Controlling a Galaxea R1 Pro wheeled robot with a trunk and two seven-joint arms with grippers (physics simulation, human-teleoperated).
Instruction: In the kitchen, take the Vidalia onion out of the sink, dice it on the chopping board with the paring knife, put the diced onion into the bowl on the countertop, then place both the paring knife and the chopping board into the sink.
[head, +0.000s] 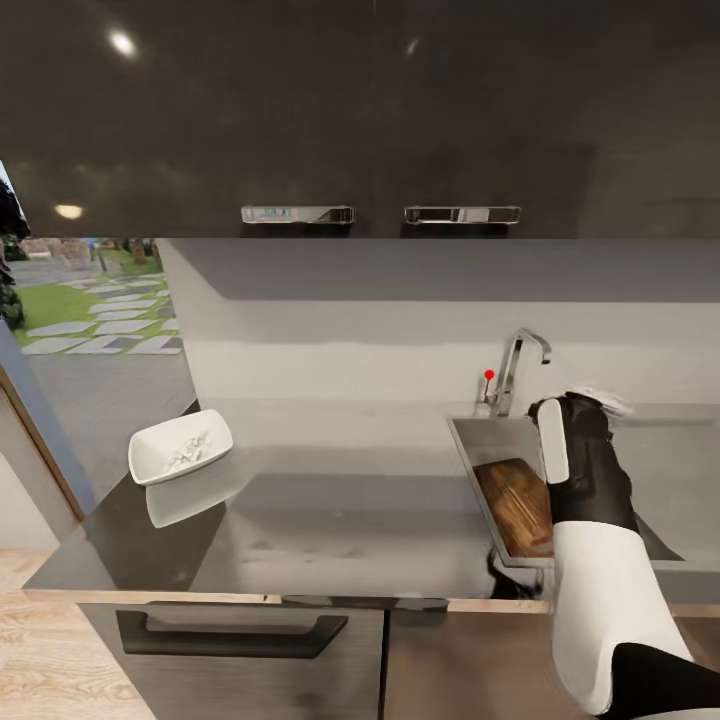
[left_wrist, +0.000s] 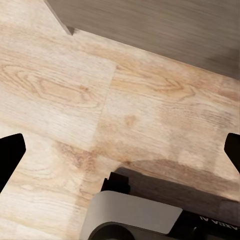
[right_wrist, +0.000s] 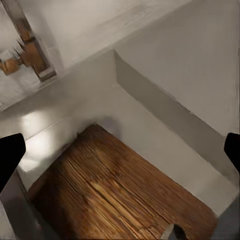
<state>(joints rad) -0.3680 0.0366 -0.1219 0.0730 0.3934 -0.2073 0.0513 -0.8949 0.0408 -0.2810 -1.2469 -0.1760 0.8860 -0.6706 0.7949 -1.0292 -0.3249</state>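
Right wrist view looks down between two dark fingertips set wide apart with nothing between them, so the right gripper is released above the brown wooden rectangular chopping board, which lies inside the rectangular stainless-steel sink. From the head view the board rests in the basin below the chrome angular faucet. Being stiff, flat and probably fairly light, it would best be pinched at an edge or the slot handle, since its face offers no grip. Left of the sink on the glossy grey steel countertop, the white square-rimmed bowl holds pale diced pieces. Left gripper hangs unclenched over a pale wood floor.
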